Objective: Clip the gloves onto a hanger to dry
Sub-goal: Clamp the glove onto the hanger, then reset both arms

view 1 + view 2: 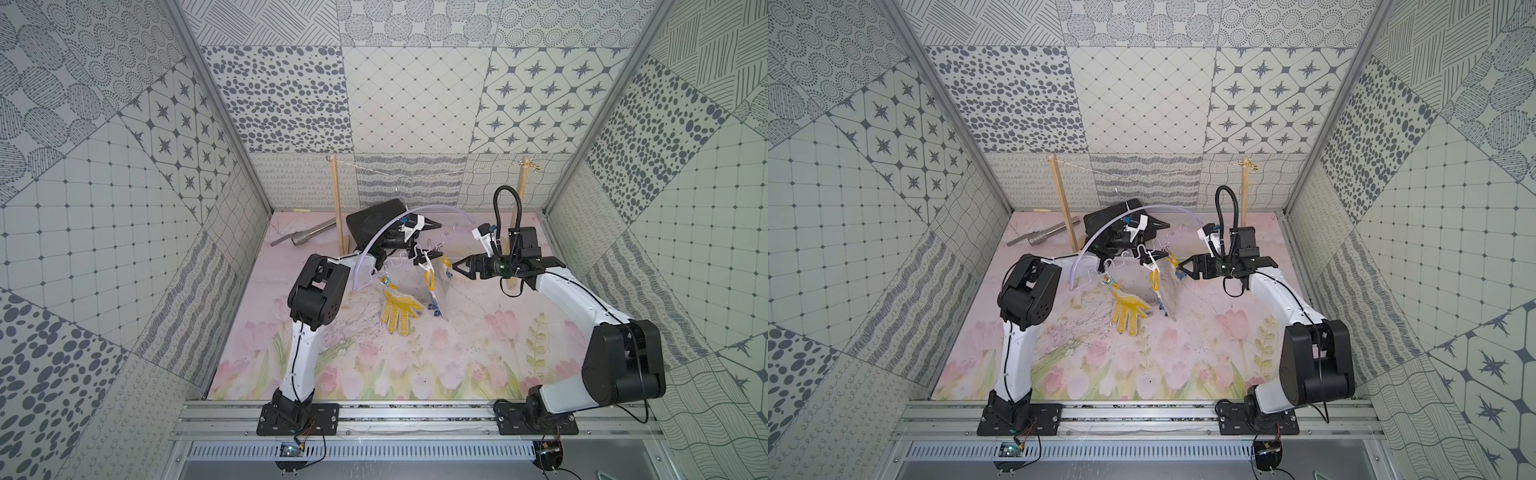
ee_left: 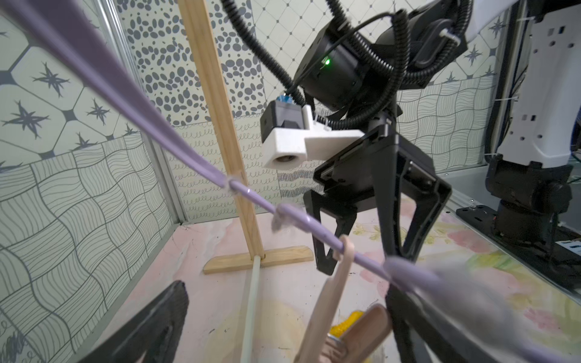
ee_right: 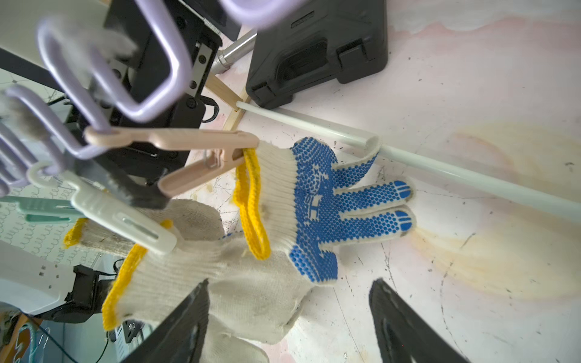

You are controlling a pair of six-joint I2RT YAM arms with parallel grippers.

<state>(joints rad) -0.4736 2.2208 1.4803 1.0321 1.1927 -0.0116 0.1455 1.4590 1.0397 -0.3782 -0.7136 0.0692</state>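
Just beyond right fingers [image 3: 179, 327], gloves [image 3: 314, 201]

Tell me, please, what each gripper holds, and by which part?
Nothing: the left gripper and the right gripper both show open jaws, closed on neither lilac plastic hanger nor knitted gloves.

The hanger [image 2: 132, 94] is lilac. The yellow glove [image 1: 399, 313] is densely yellow-dotted. The blue glove [image 3: 317, 201] has blue dots on off-white knit and a yellow-edged cuff. Pegs: beige peg [image 3: 188, 138], white peg [image 3: 125, 220], mint peg [image 3: 41, 210]. The table [image 1: 457, 374] is pale pink with tulips. The walls [image 1: 124, 208] show grey-on-white patchwork patterns.
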